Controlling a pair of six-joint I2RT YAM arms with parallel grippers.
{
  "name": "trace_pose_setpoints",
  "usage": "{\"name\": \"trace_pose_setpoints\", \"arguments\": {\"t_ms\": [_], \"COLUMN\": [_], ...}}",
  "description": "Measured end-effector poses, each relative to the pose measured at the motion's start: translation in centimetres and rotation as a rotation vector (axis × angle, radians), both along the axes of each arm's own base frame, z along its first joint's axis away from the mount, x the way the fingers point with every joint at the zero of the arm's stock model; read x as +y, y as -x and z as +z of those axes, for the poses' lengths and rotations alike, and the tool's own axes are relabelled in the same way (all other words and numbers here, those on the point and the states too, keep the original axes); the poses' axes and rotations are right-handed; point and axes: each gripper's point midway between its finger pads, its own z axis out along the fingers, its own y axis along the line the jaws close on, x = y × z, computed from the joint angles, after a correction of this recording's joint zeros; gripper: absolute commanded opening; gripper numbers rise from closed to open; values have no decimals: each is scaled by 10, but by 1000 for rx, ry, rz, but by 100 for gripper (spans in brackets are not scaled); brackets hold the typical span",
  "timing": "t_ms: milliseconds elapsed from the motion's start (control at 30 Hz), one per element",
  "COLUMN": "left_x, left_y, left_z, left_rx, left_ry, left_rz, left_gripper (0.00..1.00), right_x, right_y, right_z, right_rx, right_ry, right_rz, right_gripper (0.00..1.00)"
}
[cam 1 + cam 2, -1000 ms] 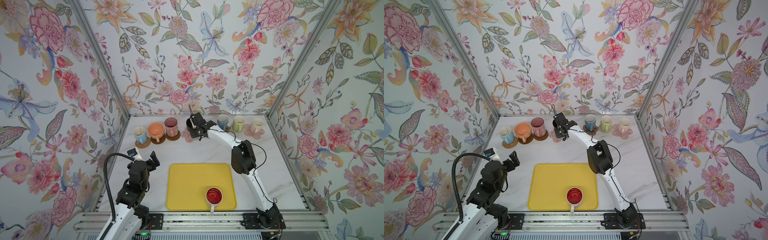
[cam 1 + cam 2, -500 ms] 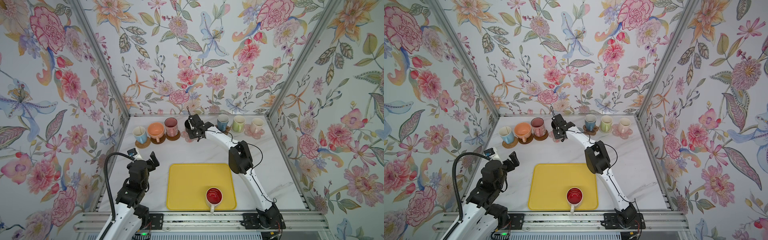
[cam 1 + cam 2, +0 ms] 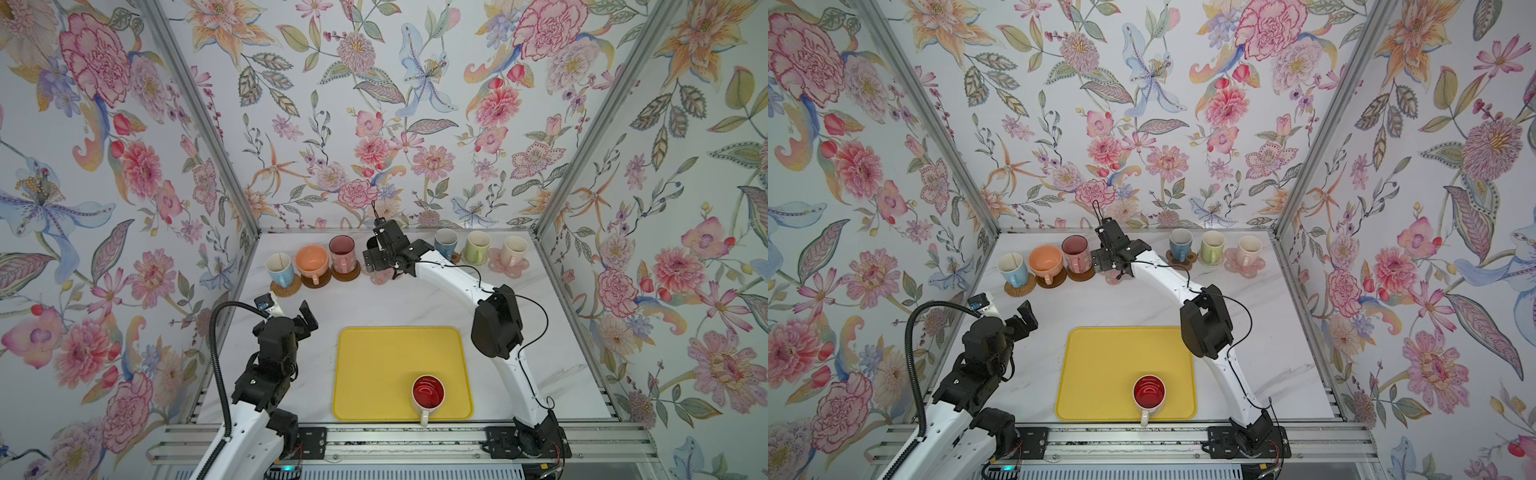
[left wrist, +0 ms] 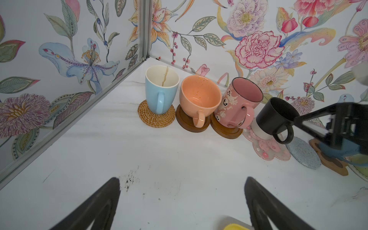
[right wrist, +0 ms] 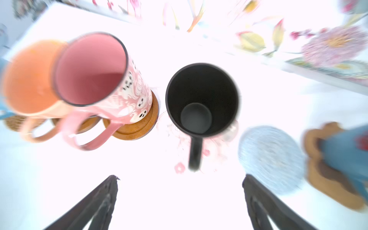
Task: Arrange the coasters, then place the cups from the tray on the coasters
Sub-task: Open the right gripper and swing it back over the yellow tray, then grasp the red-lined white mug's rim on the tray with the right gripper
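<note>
Just ahead of spread right end effector (image 5: 180, 177): black cup (image 5: 202, 99).

In both top views the right claw (image 3: 380, 259) hides the black mug (image 5: 201, 99) almost entirely.

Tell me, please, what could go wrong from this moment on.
The right tool is open close to the black mug, whose handle points toward it; pulling back low could catch the handle and drag the mug off its pink flower coaster.
The pink mug stands very close to the black mug, so a sideways bump might tip either.
The red-inside cup on the tray has its handle over the rim, perhaps an awkward grasp.
</note>
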Motion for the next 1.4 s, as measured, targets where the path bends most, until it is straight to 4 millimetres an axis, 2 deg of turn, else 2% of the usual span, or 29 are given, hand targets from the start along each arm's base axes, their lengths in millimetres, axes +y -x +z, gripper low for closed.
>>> {"name": "trace_pose_setpoints", "arguments": {"t_ms": [133, 200, 267, 367, 500, 600, 667, 867, 1100, 1200, 1400], "left_x": [-1, -1, -2, -6, -12, -15, -18, -22, -22, -22, -22], "left_y": [-1, -1, -1, -4, -7, -9, -10, -10, -6, -5, -5], "left_z": [4, 4, 3, 5, 5, 1, -2, -3, 8, 10, 10], "left_rx": [-9, -10, -9, -18, -18, -2, 10, 11, -29, -36, -37], "left_ry": [-3, -2, 0, 11, 24, 26, 29, 38, 50, 52, 52], "left_rz": [-6, -7, -14, -32, -62, -79, -92, -113, -123, -124, -124], "left_gripper": [99, 99, 99, 99, 99, 99, 99, 99, 99, 99, 99], "right_x": [-43, -66, -81, -91, -95, -98, -101, -109, -104, -101, -102], "right_y": [39, 69, 109, 180, 267, 320, 346, 389, 431, 442, 449], "right_z": [72, 95, 103, 90, 39, 6, -6, -17, -37, -53, -82], "right_rx": [-94, -128, -130, -62, 90, 175, 210, 271, 348, 382, 426], "right_ry": [-84, -111, -137, -177, -151, -101, -92, -109, -113, -95, -63], "right_rz": [-62, -97, -117, -116, -131, -150, -162, -220, -228, -233, -258], "right_gripper": [99, 99, 99, 99, 99, 99, 97, 85, 63, 59, 52]}}
